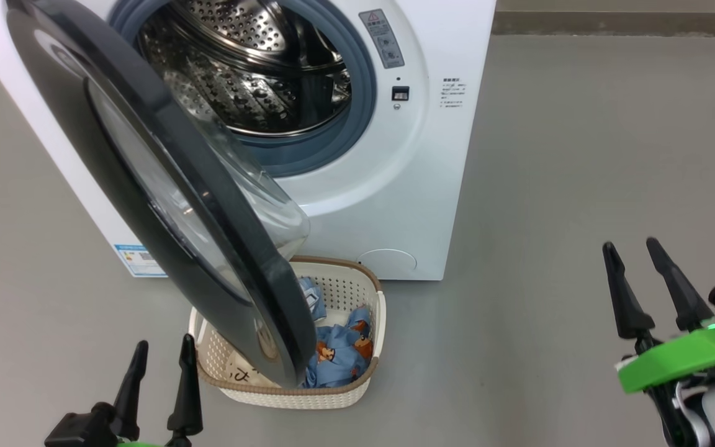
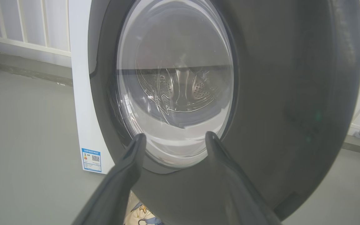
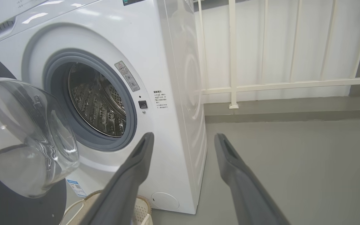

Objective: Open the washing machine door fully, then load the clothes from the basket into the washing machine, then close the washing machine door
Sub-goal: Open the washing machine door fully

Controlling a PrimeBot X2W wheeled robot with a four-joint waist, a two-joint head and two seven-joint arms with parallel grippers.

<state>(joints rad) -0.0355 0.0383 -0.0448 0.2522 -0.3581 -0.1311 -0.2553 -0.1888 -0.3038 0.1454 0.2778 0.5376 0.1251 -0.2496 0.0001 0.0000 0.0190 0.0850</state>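
Left gripper [image 1: 164, 343]: jaws wide apart, nothing btwn them. In head view it sits low at the left, fingers pointing up, just left of the basket [image 1: 357, 285] and near the lower edge of the washing machine door [image 1: 208, 205]; no contact visible. In left wrist view its two fingers frame the bottom of the door's glass window from the outer side, w/ the black rim all round.

Right gripper [image 1: 630, 245]: also spread wide, empty. It hangs over bare grey floor [image 1: 581, 155] at the lower right, well apart from basket and door. Right wrist view looks along it toward the right front corner of the washing machine [image 1: 395, 186].

Door: partly open, hinged on the robot's left, swung out toward the camera at an angle. Clear bowl window bulges toward the drum side. In head view the door's lower end overlaps the left part of the basket.

Machine: white front-loader, steel perforated drum [image 1: 252, 74] exposed, grey-blue gasket [image 1: 364, 93] around the opening. No laundry visible in the drum. Small blue label [image 1: 137, 261] low on the front, left side.

Basket: on the floor right in front of the machine, below the opening. The clothes [image 1: 339, 354] lie inside it: blue cloth w/ orange-brown bears at right, cream cloth w/ black marks at left, partly hidden by the door.

White railing [image 3: 277, 84] stands behind the machine.
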